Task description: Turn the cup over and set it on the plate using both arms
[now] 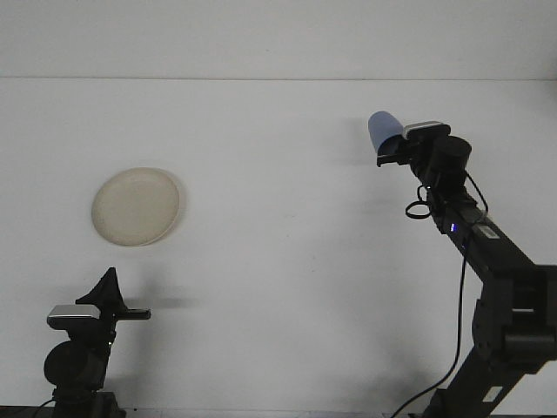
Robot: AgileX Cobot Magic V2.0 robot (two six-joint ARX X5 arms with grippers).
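A blue cup (380, 128) is held off the white table at the right, tilted with its closed end up and to the left. My right gripper (389, 151) is shut on its lower end, and the arm stretches back to the lower right. A cream plate (137, 206) lies flat on the table at the left, with nothing on it. My left gripper (111, 300) rests low at the bottom left, below the plate and well apart from it.
The white table (278, 261) runs to a far edge near the top of the view. A black cable (452, 348) hangs beside the right arm. The left arm's base (78, 366) stands at the bottom left corner.
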